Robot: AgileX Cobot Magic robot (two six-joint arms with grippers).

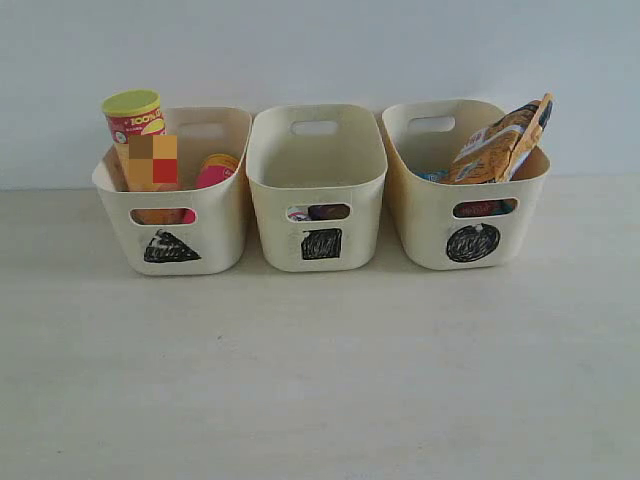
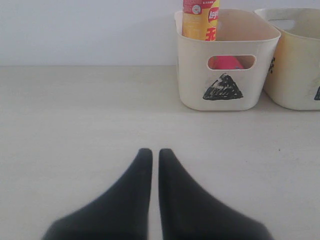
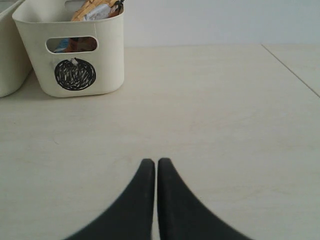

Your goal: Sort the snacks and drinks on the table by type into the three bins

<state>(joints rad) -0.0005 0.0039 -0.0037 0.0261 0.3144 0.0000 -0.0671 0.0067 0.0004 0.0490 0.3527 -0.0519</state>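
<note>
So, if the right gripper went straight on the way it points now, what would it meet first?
The way looks free as far as the right wrist view shows: the right gripper points across the table toward the back wall, and the circle bin stands off to one side of that line.

The exterior view faces the row head-on from a little above the table (image 1: 320, 380), set back enough to take in the triangle bin (image 1: 215, 215), middle bin (image 1: 315, 190) and circle bin (image 1: 420, 220) against the wall (image 1: 320, 50) behind. Each wrist view sits low over the table and looks along it past its own dark tips, the left tool (image 2: 155, 152) facing toward the triangle bin and the right tool (image 3: 156, 162) toward the circle bin, both bins well ahead. Each wrist view shares its bin with the exterior view, and both catch an edge of the middle bin
</note>
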